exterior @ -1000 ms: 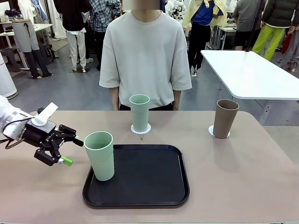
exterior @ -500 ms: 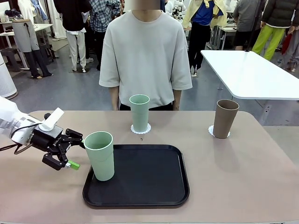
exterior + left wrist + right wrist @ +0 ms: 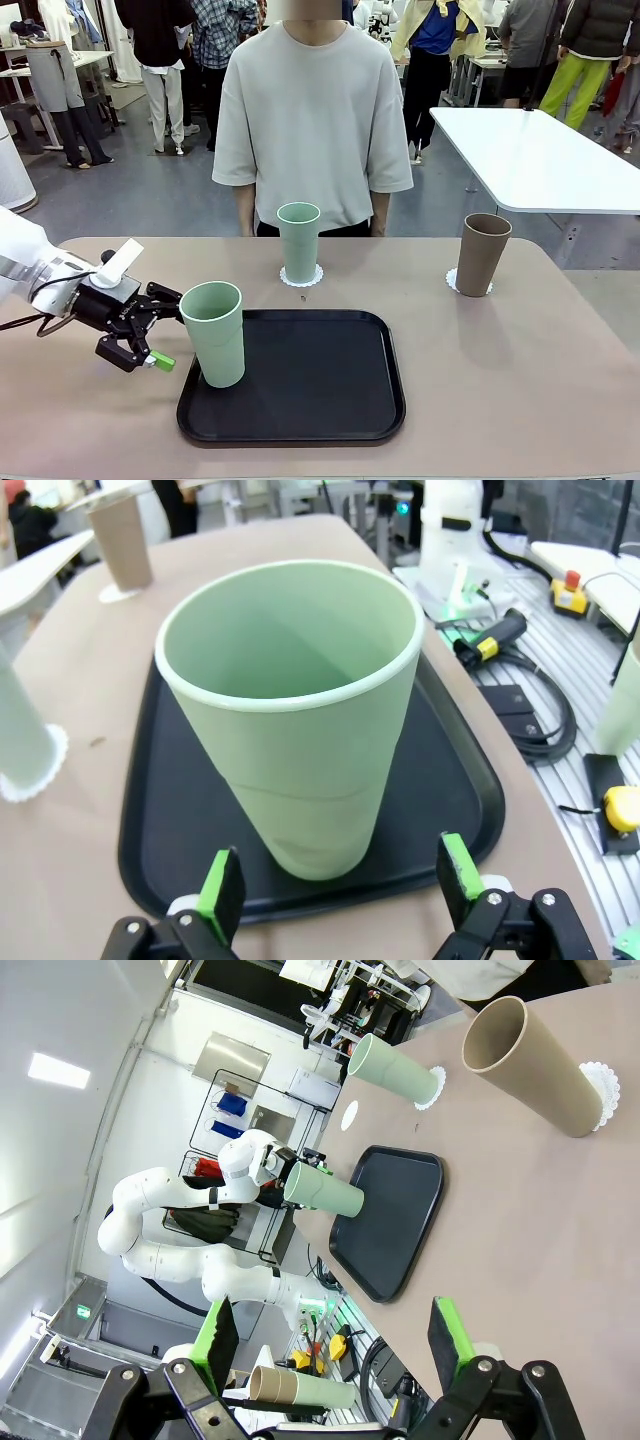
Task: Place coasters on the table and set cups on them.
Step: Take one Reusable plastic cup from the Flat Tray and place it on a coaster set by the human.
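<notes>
Left claw: my left gripper point(image 3: 160, 328) hangs low over the table's left part, jaws spread wide and holding nothing; in its wrist view the green pads point(image 3: 222, 892) stand either side of the near green cup's base without touching it.
Right claw: my right gripper point(image 3: 330, 1345) is spread wide too, empty, well above the tabletop.
Table: beige-pink top point(image 3: 520, 370); a person in a pale shirt point(image 3: 312, 110) stands at its far edge.
Tray: black tray point(image 3: 310, 400) lies front and centre on the table.
Near green cup: this cup point(image 3: 214, 332) stands upright on the tray's left side, just beside my left claw, no coaster under it that I can see.
Far green cup: upright point(image 3: 298, 241) on a scalloped white coaster point(image 3: 301, 277), beyond the tray.
Brown cup: upright point(image 3: 482, 254) on another coaster point(image 3: 454, 283), far right, well apart from the tray.
</notes>
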